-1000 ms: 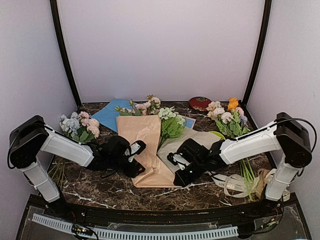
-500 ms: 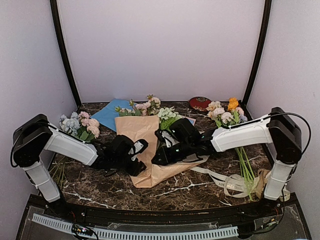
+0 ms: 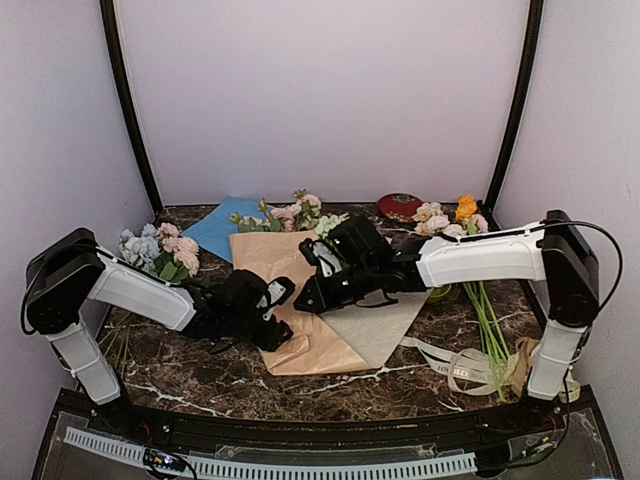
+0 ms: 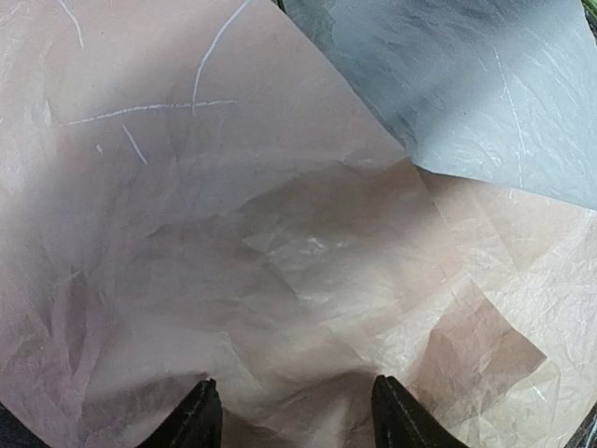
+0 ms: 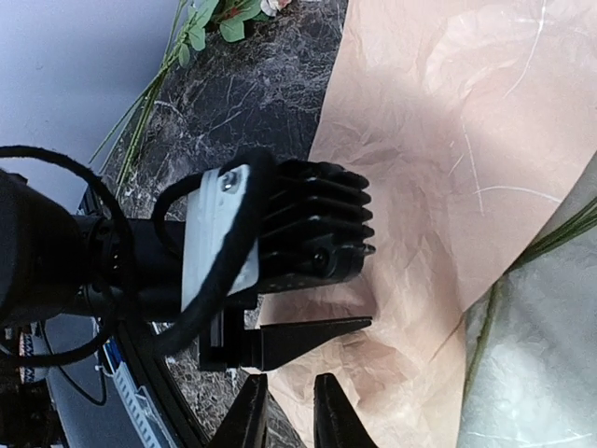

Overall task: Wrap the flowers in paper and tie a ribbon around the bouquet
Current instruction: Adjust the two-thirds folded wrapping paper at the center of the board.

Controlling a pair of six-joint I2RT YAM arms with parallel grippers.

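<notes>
Now the left gripper (image 4: 297,415) spreads its jaws wide over the paper (image 4: 233,233); the right gripper (image 5: 284,415) shows jaws narrowly apart, grip unclear.

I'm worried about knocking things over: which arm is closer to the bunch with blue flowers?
Left. The left arm runs just in front of the blue bunch; the right arm reaches in from the opposite side and ends over the tan paper mid-table.
</notes>
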